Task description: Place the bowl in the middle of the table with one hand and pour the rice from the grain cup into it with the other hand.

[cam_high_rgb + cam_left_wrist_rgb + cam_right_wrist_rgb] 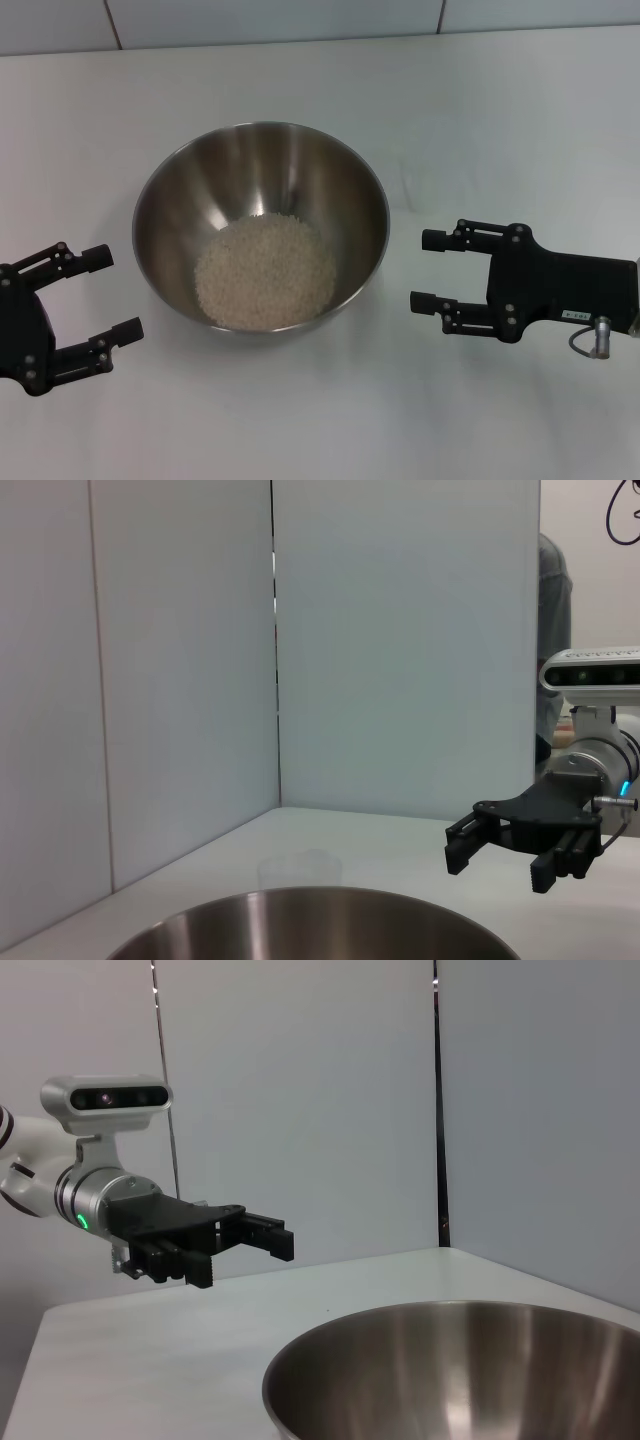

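The steel bowl stands in the middle of the white table with a heap of rice in its bottom. My left gripper is open and empty, just left of the bowl. My right gripper is open and empty, just right of the bowl. The left wrist view shows the bowl's rim, the right gripper beyond it, and a faint, clear grain cup standing upright on the table past the bowl. The right wrist view shows the bowl and the left gripper.
White panel walls close off the far edge of the table. A person stands behind the right arm, beyond a panel's edge. Bare tabletop lies in front of the bowl and to both sides.
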Motion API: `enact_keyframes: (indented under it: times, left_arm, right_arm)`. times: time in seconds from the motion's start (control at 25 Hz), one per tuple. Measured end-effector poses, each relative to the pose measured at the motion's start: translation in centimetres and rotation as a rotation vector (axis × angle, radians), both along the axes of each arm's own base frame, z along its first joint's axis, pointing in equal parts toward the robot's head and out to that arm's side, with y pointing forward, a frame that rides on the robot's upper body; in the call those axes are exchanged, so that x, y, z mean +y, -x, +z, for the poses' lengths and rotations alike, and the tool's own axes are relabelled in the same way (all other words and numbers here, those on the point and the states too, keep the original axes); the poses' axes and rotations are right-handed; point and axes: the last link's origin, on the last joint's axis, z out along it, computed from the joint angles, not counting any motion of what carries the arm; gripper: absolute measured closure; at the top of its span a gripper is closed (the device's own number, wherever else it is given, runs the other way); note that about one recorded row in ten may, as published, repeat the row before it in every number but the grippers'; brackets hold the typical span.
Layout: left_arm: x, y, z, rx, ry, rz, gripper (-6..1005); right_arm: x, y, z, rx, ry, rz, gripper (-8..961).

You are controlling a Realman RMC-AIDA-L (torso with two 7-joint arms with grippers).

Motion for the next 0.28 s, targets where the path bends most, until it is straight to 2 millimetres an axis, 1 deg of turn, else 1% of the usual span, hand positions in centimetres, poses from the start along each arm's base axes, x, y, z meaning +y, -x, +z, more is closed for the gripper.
enact_keyframes:
  times: [0.28]
  left_arm:
    - [-0.03,0.00,0.00,-0.001,0.000,0.000,204]
  right_arm:
    - [-0.18,-0.07,-0.11,0.002,0.001,-0.005,244]
